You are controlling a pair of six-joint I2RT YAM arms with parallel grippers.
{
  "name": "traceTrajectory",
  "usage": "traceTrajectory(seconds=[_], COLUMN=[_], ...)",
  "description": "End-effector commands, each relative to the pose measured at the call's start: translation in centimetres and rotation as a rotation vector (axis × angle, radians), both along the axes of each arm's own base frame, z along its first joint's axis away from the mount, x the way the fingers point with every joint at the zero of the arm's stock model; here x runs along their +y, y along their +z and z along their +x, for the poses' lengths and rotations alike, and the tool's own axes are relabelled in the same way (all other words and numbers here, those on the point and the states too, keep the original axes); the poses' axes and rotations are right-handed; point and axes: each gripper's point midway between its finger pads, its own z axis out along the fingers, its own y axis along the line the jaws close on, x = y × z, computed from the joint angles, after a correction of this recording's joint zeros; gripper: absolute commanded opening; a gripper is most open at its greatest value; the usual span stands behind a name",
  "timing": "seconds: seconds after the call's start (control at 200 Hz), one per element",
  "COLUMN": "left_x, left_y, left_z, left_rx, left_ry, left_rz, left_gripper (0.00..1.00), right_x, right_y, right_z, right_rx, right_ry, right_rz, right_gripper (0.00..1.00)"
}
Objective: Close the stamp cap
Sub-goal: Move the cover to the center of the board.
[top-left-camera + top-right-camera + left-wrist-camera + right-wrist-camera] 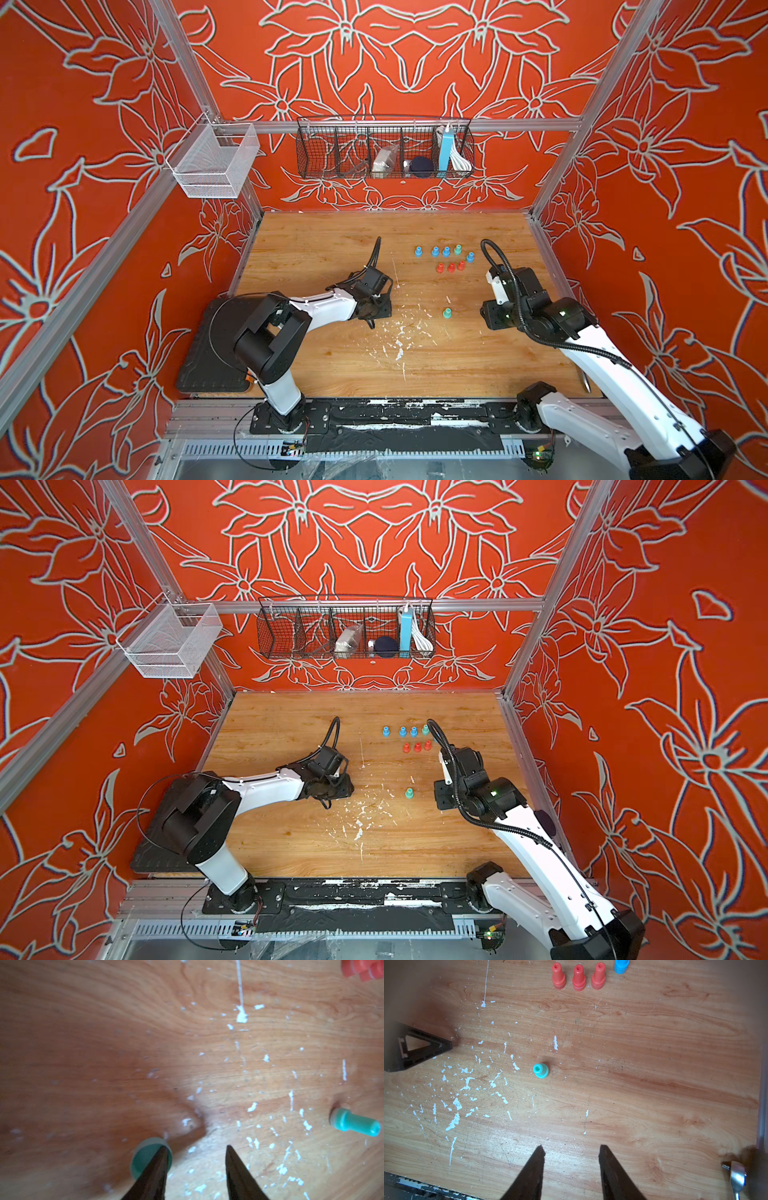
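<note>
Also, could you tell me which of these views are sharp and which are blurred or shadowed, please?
Left wrist view: soft and smeared, the teal cap by the jaws blurred, a dark shadow beside it. Right wrist view: crisp on the teal stamp, with dim and hazy edges. Both top views: evenly lit and sharp.

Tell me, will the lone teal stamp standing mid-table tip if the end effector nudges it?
Probably: the teal stamp stands upright, narrow neck over a wider base, so a high push may topple it. It looks like small moulded plastic, likely light and stiff. Being round, it could roll once down.
</note>
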Motion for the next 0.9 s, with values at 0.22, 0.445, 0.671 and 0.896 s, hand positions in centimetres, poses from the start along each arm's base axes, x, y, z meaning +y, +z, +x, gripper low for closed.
traceTrajectory(seconds=[0.22,0.445,0.671,0.896], left_x=[-5.7,-6.7,-7.6,-6.7], left_y=[-1.6,0.9,3.7,7.5], left_z=[-0.8,-0.1,0.7,0.7], left_rx=[0.087,0.026,-0.021,-0.091], left_ry=[-0.080,-0.122,-0.140,-0.159], left_rz=[0.016,0.043,0.015,0.025], left_gripper=[0.47,0.48,0.49,0.49], right_x=[-0.3,-0.2,-0.3,-0.3], right_y=[0.0,0.0,0.1,0.0], right_z=[-0.1,0.0,-0.1,0.0], right_rx=[-0.014,-0.016,-0.021,-0.021], right_ry=[-0.021,-0.022,-0.023,-0.024], right_rz=[0.000,0.003,0.005,0.002], right_gripper=[0.46,0.46,0.46,0.46])
